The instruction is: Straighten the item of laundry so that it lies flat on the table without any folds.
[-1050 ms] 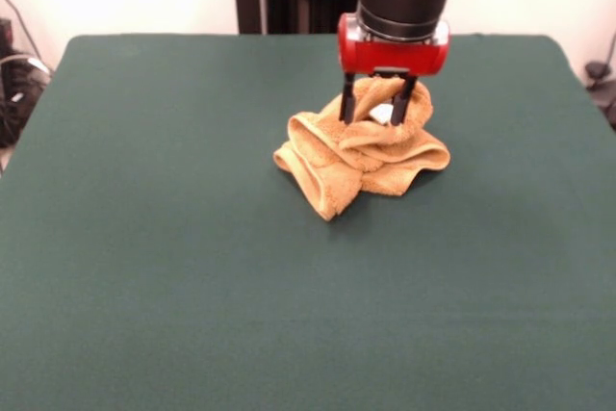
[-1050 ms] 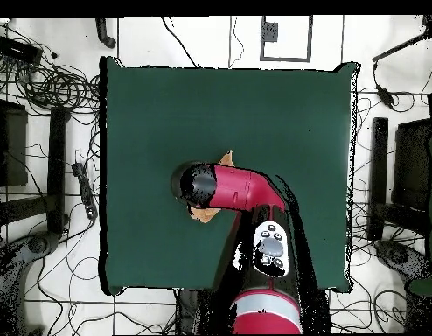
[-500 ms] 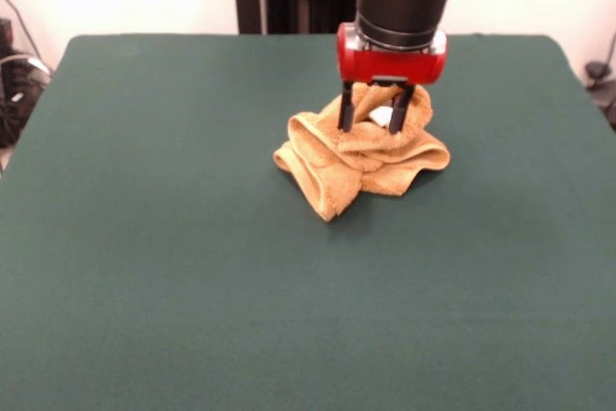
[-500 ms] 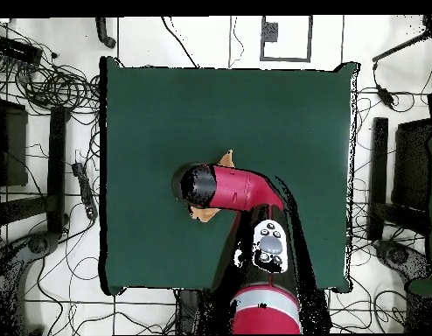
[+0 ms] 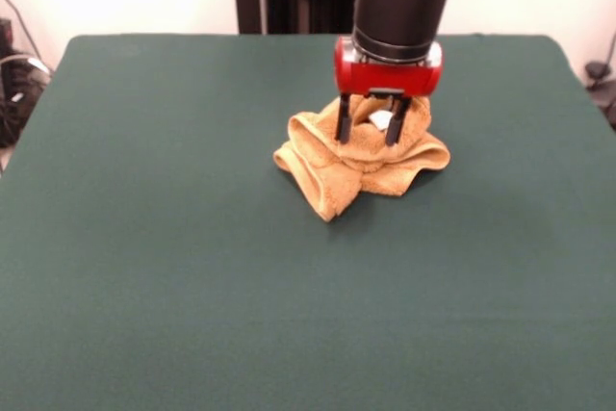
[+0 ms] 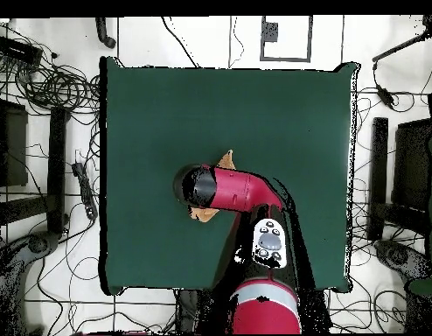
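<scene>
- Golden-orange towel [image 5: 358,159] bunched in a crumpled heap just right of centre, in the upper half of the front view, on the green bench [image 5: 173,267]; several rolled folds, a small white tag [image 5: 381,120] showing near the top of the heap.
- Pincer [image 5: 368,132] directly over the heap's upper part, fingers [image 5: 343,120] apart, straddling a raised fold and the tag; nothing clamped.
- In the overhead view, only small bits of towel [image 6: 225,160] visible past the red arm [image 6: 237,191]; rest hidden.
- Task judged barely begun: no flat area anywhere.
- Risk: closing here likely to catch several layers at once, lifting the whole bundle without opening it.
- Risk: grabbing mid-fold, not a corner or hem, likely to drag the heap across the bench and leave the folds in.
- Risk: shallow grip on thick terry slipping off.
</scene>
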